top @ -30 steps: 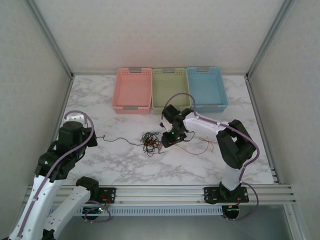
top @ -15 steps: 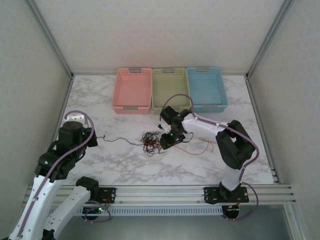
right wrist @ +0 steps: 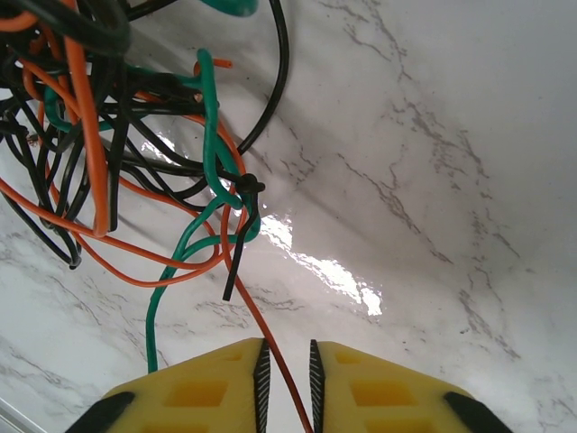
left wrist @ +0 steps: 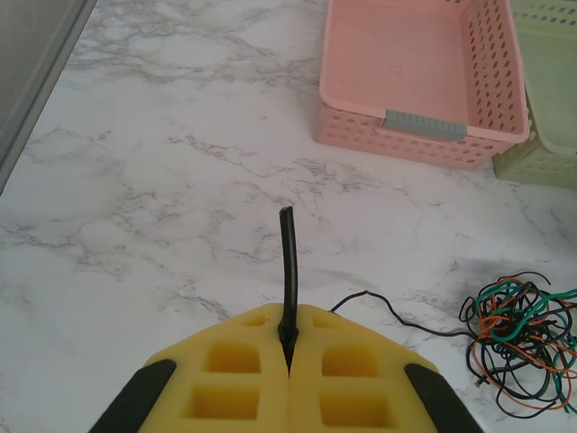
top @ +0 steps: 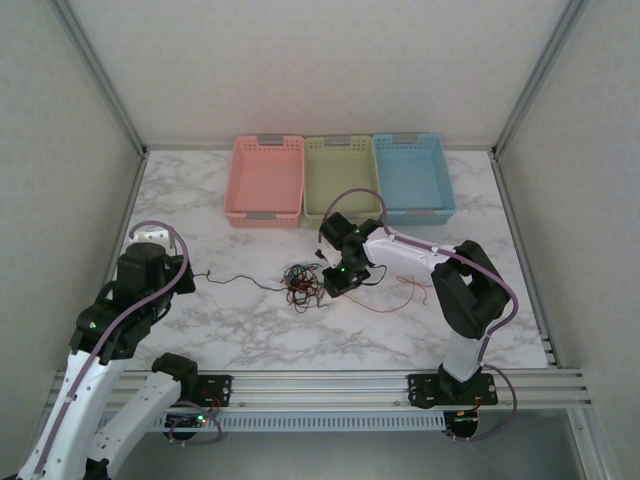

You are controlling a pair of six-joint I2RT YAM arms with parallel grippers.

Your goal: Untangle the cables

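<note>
The cables form a small clump [top: 303, 283] of orange, black and green wires in the middle of the marble table [top: 240, 330]. A black cable [top: 235, 279] runs left from the clump to my left gripper [top: 190, 275], which is shut on it; its end [left wrist: 288, 262] sticks out past the closed pads [left wrist: 288, 329]. My right gripper [top: 335, 283] sits at the clump's right edge. Its fingers [right wrist: 286, 356] stand a narrow gap apart, and an orange cable [right wrist: 261, 325] runs between them without being pinched. The tangle [right wrist: 117, 135] lies just ahead, with a green loop [right wrist: 212, 153] and a short black end [right wrist: 239, 253].
Pink [top: 266, 180], green [top: 342, 177] and blue [top: 412, 175] baskets stand in a row at the back of the table. A loose orange strand [top: 400, 290] trails right of the right gripper. Walls close the table at left, right and back.
The right gripper shifted slightly left toward the clump and its jaws have narrowed around the orange cable. The left arm and its black cable have not moved.
</note>
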